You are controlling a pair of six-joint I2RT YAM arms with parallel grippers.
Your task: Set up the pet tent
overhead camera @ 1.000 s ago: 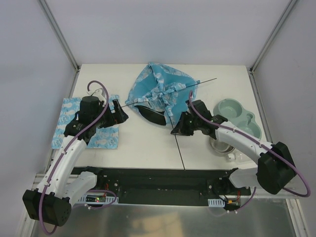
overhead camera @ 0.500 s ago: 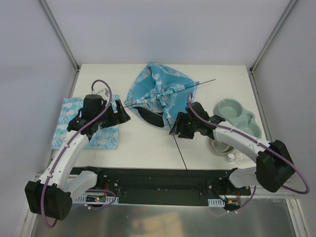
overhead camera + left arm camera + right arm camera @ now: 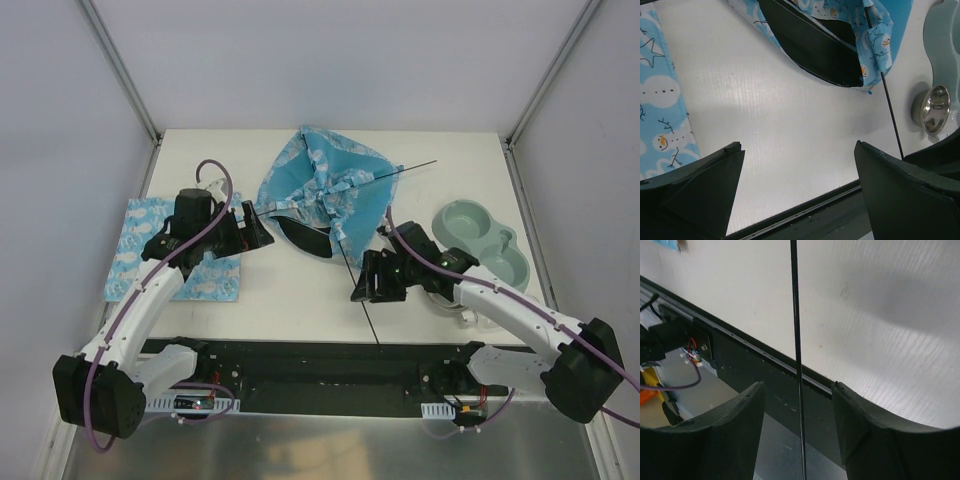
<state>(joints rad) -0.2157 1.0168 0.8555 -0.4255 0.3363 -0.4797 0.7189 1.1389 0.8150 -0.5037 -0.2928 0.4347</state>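
My left gripper [image 3: 257, 233] wide open, empty, at 8 o'clock of pet tent [image 3: 320, 185]; my right gripper [image 3: 797, 386] at 5 o'clock, partly open, black pole [image 3: 795, 315] between fingers, ungripped

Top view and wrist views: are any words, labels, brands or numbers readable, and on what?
None readable.
The pet tent and the mat carry only printed pictures such as snowmen, no lettering.
Any marking on the circuit board is too small to read.
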